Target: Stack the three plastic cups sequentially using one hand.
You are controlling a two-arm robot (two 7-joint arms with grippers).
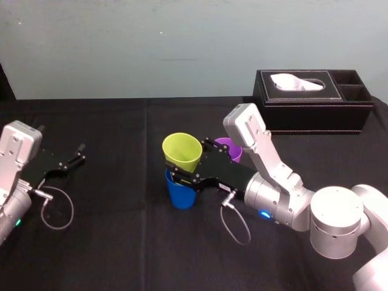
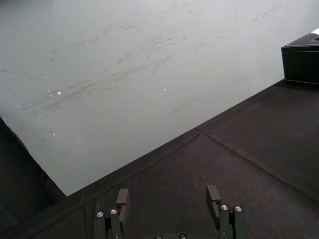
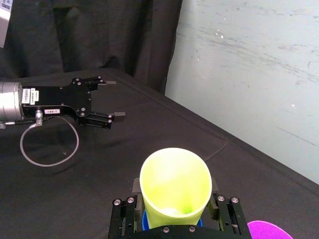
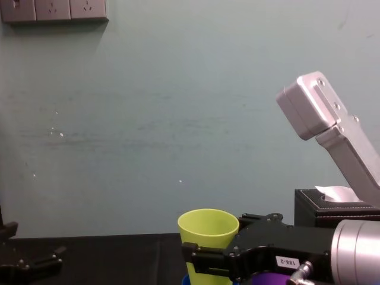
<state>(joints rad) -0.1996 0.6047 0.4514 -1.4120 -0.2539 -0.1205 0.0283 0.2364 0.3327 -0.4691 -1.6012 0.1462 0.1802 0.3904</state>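
Black cloth over table (image 1: 121, 242), pale wall behind. Find R gripper (image 1: 191, 162) reaching in from robot's right to approx table centre, jaws closed part-way onto yellow-green cup (image 1: 182, 151), one finger each side of cup wall, below rim. Read that cup as roughly upright, mouth up, nothing inside. Place its base at mouth of blue cup (image 1: 180, 193), itself upright on cloth directly beneath; can't tell how deep base sits inside. From R wrist cam, catch a sliver of blue rim under yellow-green wall, between the two fingers. Spot purple cup (image 1: 229, 147) upright on cloth just behind R gripper's black body, toward wall, apart from other two cups, partly hidden by gripper. Log L gripper (image 1: 77, 153) at robot's far left, raised above cloth, well apart from cups, fingers spread wide w/ nothing between them. Note black tissue box (image 1: 315, 100) at back right near wall, white tissue poking from slot, two open compartments at its right end.
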